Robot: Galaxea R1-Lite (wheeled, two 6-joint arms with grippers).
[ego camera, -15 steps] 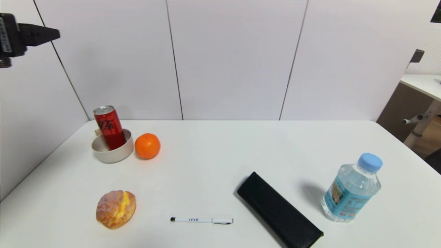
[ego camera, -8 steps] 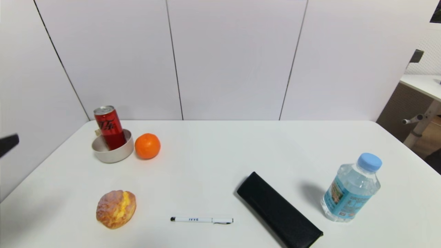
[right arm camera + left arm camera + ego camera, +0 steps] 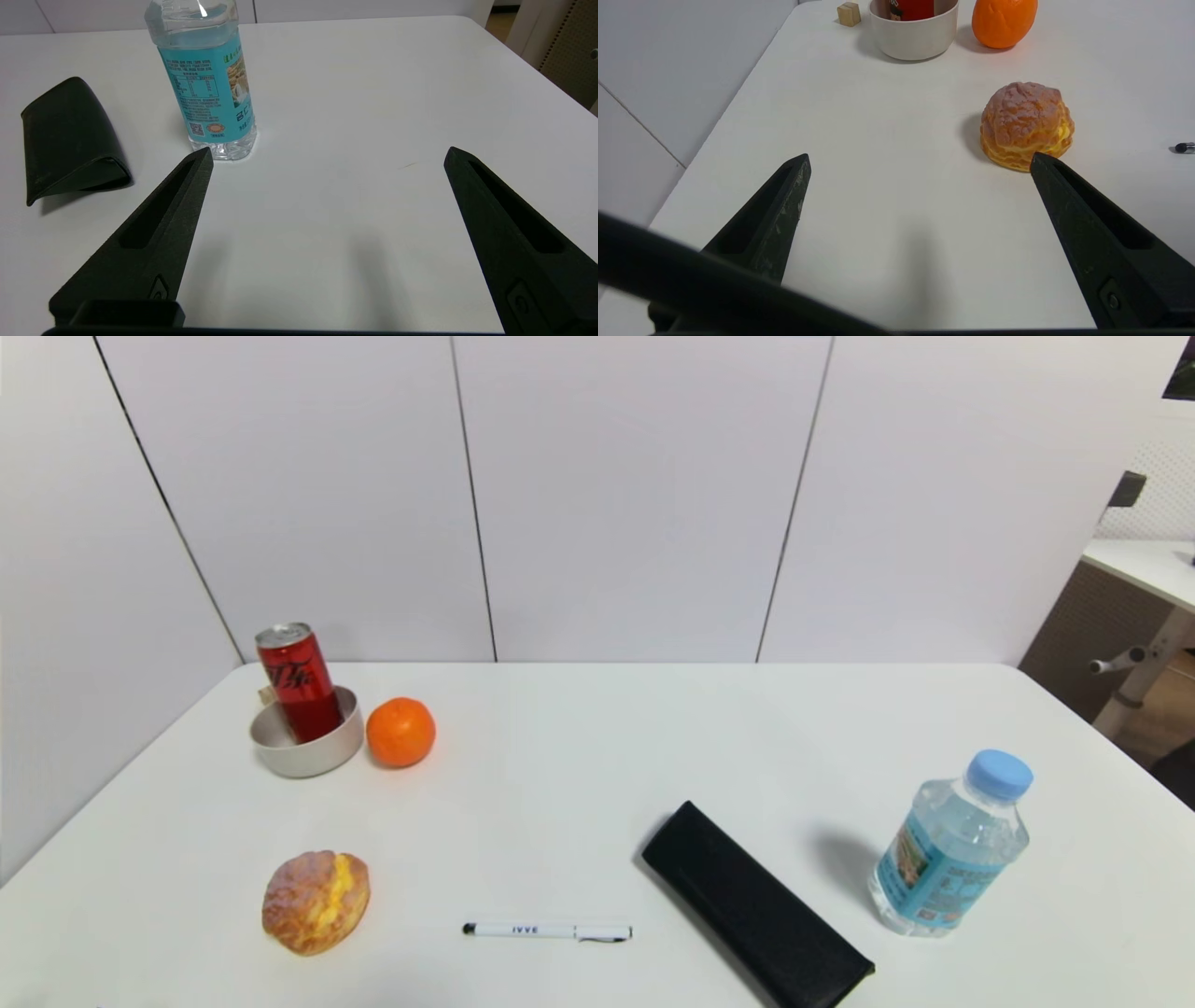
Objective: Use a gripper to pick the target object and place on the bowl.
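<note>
The red soda can (image 3: 299, 683) stands upright inside the beige-white bowl (image 3: 313, 753) at the table's far left; its base shows in the left wrist view (image 3: 911, 4) within the bowl (image 3: 915, 39). Neither gripper shows in the head view. My left gripper (image 3: 920, 158) is open and empty, low over the table's near left, well short of the bowl. My right gripper (image 3: 327, 156) is open and empty over the table's near right.
An orange (image 3: 400, 732) sits beside the bowl. A cream puff (image 3: 316, 903), a white pen (image 3: 547, 931), a black case (image 3: 756, 905) and a water bottle (image 3: 952, 845) stand along the near half. A small wooden block (image 3: 849, 13) lies by the bowl.
My left gripper dropped from high at the upper left and has left the head view. The can, bowl and other objects have not moved.
</note>
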